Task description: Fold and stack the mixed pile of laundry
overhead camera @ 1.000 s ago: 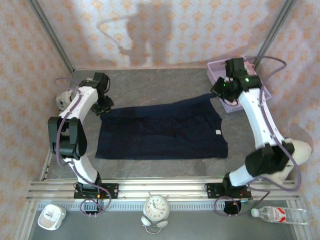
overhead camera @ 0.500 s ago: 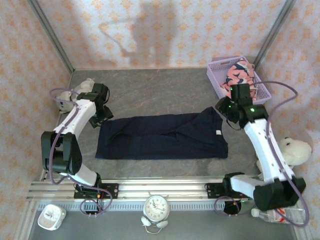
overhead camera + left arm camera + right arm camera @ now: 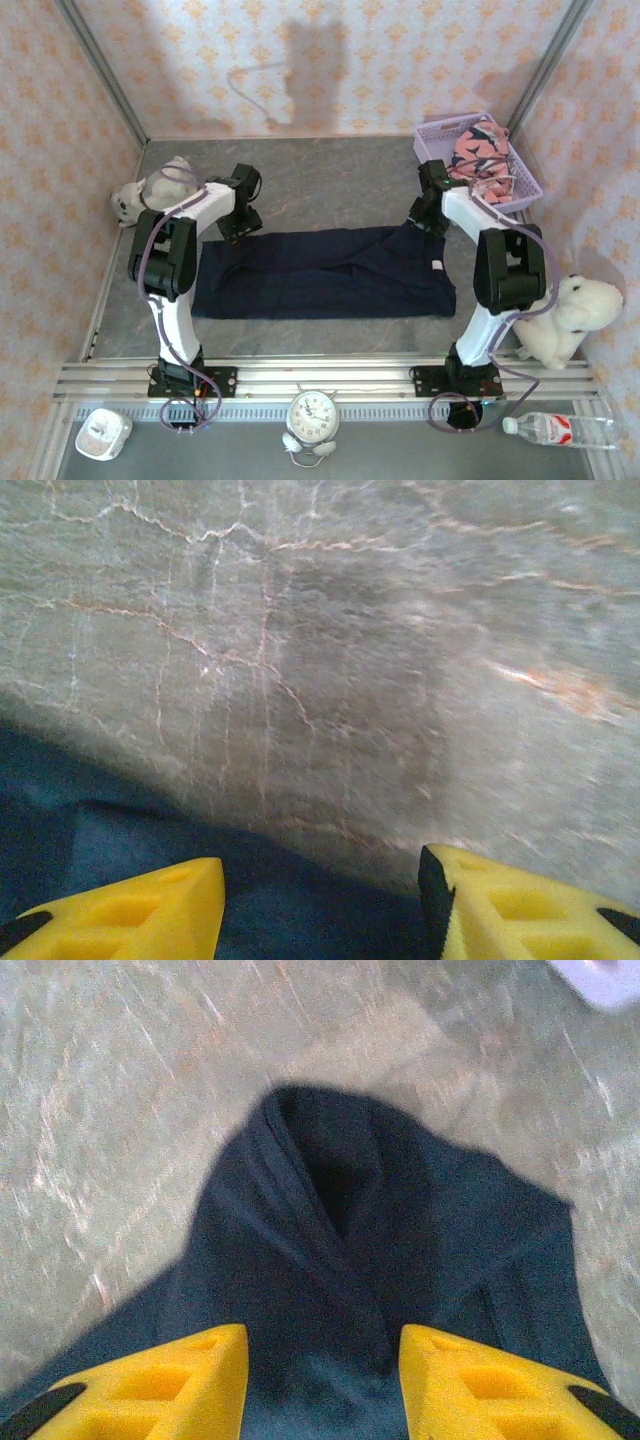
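The dark navy garment [image 3: 320,275] lies spread flat across the middle of the table. My left gripper [image 3: 238,224] hangs over its far left corner. In the left wrist view its yellow fingers [image 3: 150,910] stand apart with the navy edge [image 3: 300,900] below them and nothing pinched; the left gripper [image 3: 320,905] is open. My right gripper [image 3: 419,214] sits over the far right corner. There the right gripper [image 3: 322,1375] is open above a bunched fold of navy cloth [image 3: 340,1220]. The salmon-pink printed garment [image 3: 478,152] lies in the basket.
The lavender basket [image 3: 527,188] stands at the far right corner. A white plush toy [image 3: 570,315] sits at the right edge and a grey one [image 3: 150,190] at the far left. A clock [image 3: 313,412], a bottle [image 3: 560,430] and a white device [image 3: 102,433] lie in front of the rail.
Both grippers have opened and let go of the navy garment. Its far edge now lies nearer than before. Both arms have swung inward to its far corners.
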{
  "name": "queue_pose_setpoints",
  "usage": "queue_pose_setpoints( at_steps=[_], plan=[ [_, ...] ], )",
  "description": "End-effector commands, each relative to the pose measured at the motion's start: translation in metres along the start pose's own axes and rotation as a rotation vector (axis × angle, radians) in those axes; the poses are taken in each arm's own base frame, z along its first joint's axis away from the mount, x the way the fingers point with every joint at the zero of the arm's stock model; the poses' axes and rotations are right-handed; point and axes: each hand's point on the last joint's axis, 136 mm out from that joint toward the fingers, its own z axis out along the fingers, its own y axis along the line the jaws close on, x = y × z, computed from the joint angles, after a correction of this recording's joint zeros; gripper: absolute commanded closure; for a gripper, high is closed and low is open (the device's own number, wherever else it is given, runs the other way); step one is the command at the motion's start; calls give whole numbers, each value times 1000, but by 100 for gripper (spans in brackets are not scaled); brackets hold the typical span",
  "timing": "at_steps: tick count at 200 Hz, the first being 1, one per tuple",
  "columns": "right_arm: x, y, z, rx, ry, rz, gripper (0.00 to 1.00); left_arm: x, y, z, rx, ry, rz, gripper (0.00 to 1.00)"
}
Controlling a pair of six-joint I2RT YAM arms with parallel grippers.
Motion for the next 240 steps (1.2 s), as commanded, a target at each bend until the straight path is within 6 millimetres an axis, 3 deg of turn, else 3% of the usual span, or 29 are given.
queue_pose_setpoints(
  at_steps=[1, 33, 61, 77, 102, 114, 135, 148, 167, 182, 205, 240],
  plan=[
    [-25, 1, 12, 47, -57, -24, 56, -8, 17, 6, -76, -19, 4, 47],
    [-32, 4, 29, 61, -62, -18, 60, 2, 38, 26, -118, 30, -33, 47],
    [-41, -7, 31, 83, -51, 10, 88, 5, 49, 35, -133, 60, -59, 48],
    [-48, -22, 19, 108, -66, 52, 99, 2, 53, 33, -154, 50, -69, 49],
    [-50, -56, -9, 191, -112, 88, 100, -1, 59, 33, -166, 58, -97, 50],
    [-44, -65, -9, 188, -87, 108, 100, -2, 59, 34, -159, 62, -113, 50],
    [-38, -52, 5, 115, -24, 103, 91, -5, 55, 34, -140, 65, -119, 50],
    [-40, -44, 8, 87, -1, 104, 77, -9, 49, 30, -119, 65, -116, 50],
    [-47, -32, -7, 39, -30, 84, 51, -19, 39, 17, -77, 45, -106, 44],
    [-45, -28, -26, 23, -53, 29, 39, -26, 28, 2, -33, 28, -86, 39],
    [-18, -12, -47, -28, -25, -88, 37, -30, 11, -20, 29, 13, -38, 36],
    [43, 39, -55, -170, 57, -217, 37, -19, -9, -42, 93, 6, 7, 36]
  ],
)
